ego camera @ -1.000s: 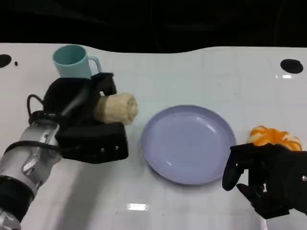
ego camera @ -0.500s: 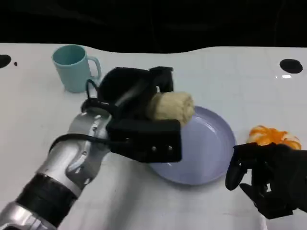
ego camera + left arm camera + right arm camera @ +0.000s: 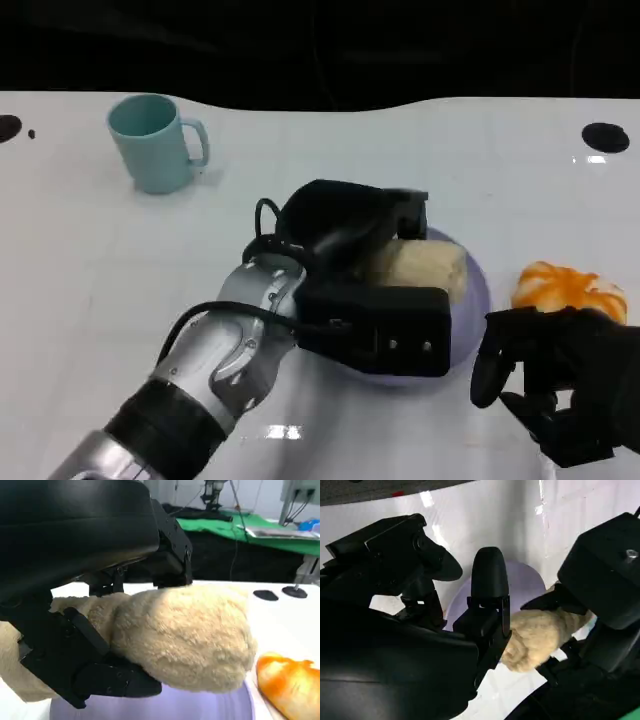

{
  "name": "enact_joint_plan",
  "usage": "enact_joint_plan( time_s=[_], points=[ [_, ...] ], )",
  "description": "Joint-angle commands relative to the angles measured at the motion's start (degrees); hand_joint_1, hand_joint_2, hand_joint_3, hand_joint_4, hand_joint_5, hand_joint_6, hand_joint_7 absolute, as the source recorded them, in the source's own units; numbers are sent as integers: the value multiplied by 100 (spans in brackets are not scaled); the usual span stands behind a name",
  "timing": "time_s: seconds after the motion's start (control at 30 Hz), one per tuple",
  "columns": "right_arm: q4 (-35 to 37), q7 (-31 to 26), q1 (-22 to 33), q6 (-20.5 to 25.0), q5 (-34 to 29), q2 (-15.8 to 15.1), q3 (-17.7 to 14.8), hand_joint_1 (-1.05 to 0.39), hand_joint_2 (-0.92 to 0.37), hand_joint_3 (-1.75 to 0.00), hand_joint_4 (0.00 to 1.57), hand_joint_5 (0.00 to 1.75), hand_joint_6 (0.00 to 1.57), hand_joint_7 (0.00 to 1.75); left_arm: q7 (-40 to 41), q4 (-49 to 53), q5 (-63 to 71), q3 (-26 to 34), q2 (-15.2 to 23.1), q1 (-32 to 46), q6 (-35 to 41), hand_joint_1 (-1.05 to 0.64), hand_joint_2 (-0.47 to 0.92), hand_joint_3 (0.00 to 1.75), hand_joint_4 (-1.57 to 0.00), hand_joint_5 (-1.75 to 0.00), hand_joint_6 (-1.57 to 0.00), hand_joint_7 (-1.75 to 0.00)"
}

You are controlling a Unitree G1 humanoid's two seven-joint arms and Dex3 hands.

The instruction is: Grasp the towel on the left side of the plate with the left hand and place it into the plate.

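You are gripping the towel (image 3: 425,268) in the left hand (image 3: 365,275) over the plate (image 3: 472,300); lower straight down before releasing.

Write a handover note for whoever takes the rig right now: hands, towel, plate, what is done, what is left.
Left hand: grips the rolled beige towel, holding it over the lavender plate.
Right hand: at the near right edge of the table, holds nothing, fingers apart.
Also on the table: teal mug far left, orange peeled fruit right of the plate.
Done: towel grasped and over the plate.
Left: set it down in the plate, release, withdraw the left hand.
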Motion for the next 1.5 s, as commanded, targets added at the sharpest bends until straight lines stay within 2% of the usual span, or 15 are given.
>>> enact_joint_plan(
  time_s=[0.03,0.1,0.17,0.3,0.47,0.7,0.83,1.0,1.1,1.17,1.3,1.33,1.37,1.4,1.5],
  points=[
    [-1,14,-4,-97,23,-78,-63,-1,-56,-110,72,173,70,141,-570,-15,125,-143,154,-189,213,-36,92,22,-39,-89,-54,-23],
    [-20,17,-16,-39,17,-79,-59,-1,-55,-110,72,174,70,141,-799,-109,252,-228,245,-202,317,-45,92,18,-28,-67,-44,-9],
    [-26,15,-14,-19,20,-76,-64,-1,-55,-110,71,173,70,141,-998,-189,339,-285,321,-204,383,-56,92,15,-19,-57,-35,-2],
    [-22,20,-18,21,28,-75,-71,-1,-56,-109,71,173,70,141,-1319,-366,331,-276,436,-158,432,-66,92,14,-14,-54,-29,0],
    [-8,31,-29,58,40,-86,-89,-1,-56,-108,71,173,69,141,-1669,-797,11,-18,639,71,493,-69,92,16,-17,-55,-38,-4],
    [59,56,-27,-18,88,-82,-135,0,-58,-106,70,173,69,142,-2286,-1717,-743,544,1134,490,464,-59,92,20,-38,-55,-54,-8],
    [104,52,-17,-44,117,-78,-160,1,-59,-105,70,173,69,143,-2563,-2314,-1310,1002,1235,802,763,-47,92,23,-65,-57,-68,-9],
    [147,40,-25,-81,127,-60,-169,1,-59,-104,70,173,69,144,-3069,-3289,-2245,1656,1473,1333,1161,-40,92,27,-70,-56,-75,-10],
    [163,42,-39,-87,126,-58,-166,1,-59,-105,70,173,69,144,-3179,-3838,-3150,2210,1314,1811,1630,-28,92,27,-72,-59,-79,-11],
    [168,42,-51,-79,121,-52,-158,1,-59,-105,70,173,69,144,-3132,-4276,-3842,2628,1054,2130,2365,-25,92,29,-72,-81,-87,-14],
    [199,35,-80,-90,104,-45,-132,1,-59,-105,70,174,69,144,-2933,-5041,-4425,2977,999,2627,3124,-28,92,31,-77,-92,-96,-18],
    [212,33,-90,-97,100,-43,-125,1,-59,-105,70,174,69,144,-2868,-5245,-4563,3079,974,2760,3331,-24,87,41,-75,-102,-98,-23],
    [222,36,-101,-129,79,-61,-107,1,-59,-104,70,174,69,144,-2802,-5524,-4752,3235,938,2947,3613,-21,77,61,-74,-110,-97,-31],
    [230,38,-110,-152,64,-74,-94,0,-59,-105,71,174,69,144,-2750,-5733,-4910,3352,925,3082,3829,-18,65,86,-74,-118,-93,-49],
    [218,40,-123,-95,67,-65,-85,0,-59,-104,70,174,69,143,-2656,-6221,-5504,3758,884,3353,4561,-15,55,111,-73,-140,-80,-88]
  ],
)
